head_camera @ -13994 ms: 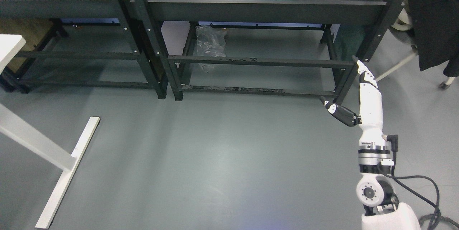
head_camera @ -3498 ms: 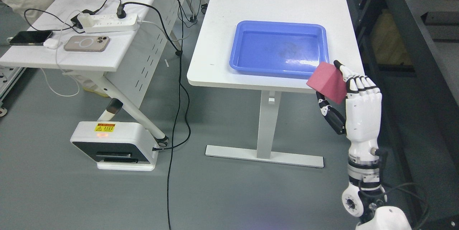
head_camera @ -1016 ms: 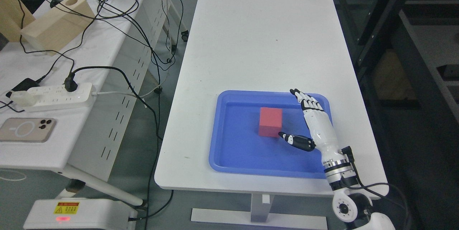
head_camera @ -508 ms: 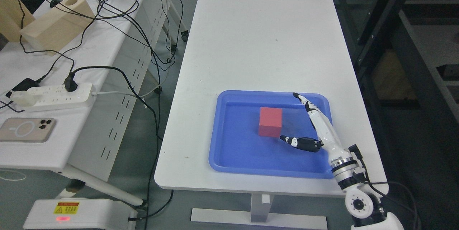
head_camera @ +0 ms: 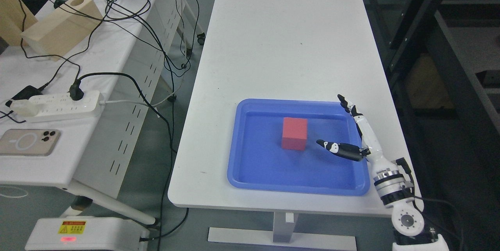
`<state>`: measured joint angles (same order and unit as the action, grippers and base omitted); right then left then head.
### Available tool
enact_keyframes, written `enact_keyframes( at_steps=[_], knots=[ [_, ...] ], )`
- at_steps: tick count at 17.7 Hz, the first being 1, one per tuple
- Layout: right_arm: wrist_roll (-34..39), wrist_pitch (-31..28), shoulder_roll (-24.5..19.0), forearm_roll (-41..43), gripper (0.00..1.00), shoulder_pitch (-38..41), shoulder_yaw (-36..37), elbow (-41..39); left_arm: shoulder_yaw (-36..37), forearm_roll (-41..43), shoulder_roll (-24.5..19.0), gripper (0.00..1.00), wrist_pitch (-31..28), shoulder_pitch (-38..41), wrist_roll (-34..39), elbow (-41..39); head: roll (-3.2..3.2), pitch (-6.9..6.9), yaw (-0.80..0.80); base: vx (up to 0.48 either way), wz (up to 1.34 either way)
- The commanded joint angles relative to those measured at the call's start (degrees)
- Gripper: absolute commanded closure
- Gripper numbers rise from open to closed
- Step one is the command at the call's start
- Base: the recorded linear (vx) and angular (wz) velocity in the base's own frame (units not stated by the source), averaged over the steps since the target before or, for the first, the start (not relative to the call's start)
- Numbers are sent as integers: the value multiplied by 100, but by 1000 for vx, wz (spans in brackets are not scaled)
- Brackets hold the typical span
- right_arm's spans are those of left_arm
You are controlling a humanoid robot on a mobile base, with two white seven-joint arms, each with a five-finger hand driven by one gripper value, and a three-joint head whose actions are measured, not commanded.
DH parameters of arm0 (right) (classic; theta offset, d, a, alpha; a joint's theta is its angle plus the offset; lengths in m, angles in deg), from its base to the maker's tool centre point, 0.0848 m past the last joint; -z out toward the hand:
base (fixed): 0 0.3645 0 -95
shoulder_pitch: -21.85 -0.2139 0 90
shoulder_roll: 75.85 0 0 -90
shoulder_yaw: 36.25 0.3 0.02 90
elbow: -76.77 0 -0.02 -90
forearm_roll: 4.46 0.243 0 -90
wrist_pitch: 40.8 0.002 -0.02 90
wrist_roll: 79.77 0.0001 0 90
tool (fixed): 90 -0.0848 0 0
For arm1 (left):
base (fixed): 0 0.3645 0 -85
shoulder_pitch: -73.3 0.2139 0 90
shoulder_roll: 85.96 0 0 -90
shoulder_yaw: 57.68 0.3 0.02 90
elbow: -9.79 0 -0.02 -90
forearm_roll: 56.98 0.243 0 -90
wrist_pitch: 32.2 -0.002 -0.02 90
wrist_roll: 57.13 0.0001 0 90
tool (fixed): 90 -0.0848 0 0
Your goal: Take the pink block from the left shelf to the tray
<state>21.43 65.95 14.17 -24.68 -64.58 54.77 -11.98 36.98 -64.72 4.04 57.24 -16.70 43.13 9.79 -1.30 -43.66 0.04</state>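
Pink block (head_camera: 294, 138) sits flat inside the blue tray (head_camera: 250, 173) on the counter (head_camera: 289, 47). Right hand (head_camera: 353, 135) hovers at the tray's right rim, fingers spread wide and empty; it should lift clear without clipping that rim.

Glossy blue plastic tray (head_camera: 242, 173), matt pink block (head_camera: 294, 133), smooth white matt table (head_camera: 289, 47), right hand (head_camera: 361, 137) of glossy white and black plastic with a metal wrist ring, pale wooden block (head_camera: 58, 28).

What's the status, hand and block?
Right hand open, clear of block, over tray's right rim. Pink block upright in blue tray. Left hand not in view. Nothing in the way.
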Motion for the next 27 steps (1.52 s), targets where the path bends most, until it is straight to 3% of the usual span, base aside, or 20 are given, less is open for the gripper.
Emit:
enact_keyframes(
  at_steps=[1, 9, 21, 27],
  knots=[
    [461, -320, 99, 2804, 1, -14, 443, -11, 0, 0, -100, 0, 3, -167, 3, -100, 0, 0, 0, 0, 0],
    [550, -506, 99, 2770, 0, -14, 654, -11, 0, 0, -100, 0, 3, -167, 3, -100, 0, 0, 0, -27, 0],
    [348, -515, 99, 2857, 0, -67, 461, 7, 0, 0, -100, 0, 3, -167, 3, -100, 0, 0, 0, -201, -21],
    [-1207, -673, 99, 2778, 0, -58, 101, 15, 0, 0, -100, 0, 3, -167, 3, -100, 0, 0, 0, -193, 14]
  ],
)
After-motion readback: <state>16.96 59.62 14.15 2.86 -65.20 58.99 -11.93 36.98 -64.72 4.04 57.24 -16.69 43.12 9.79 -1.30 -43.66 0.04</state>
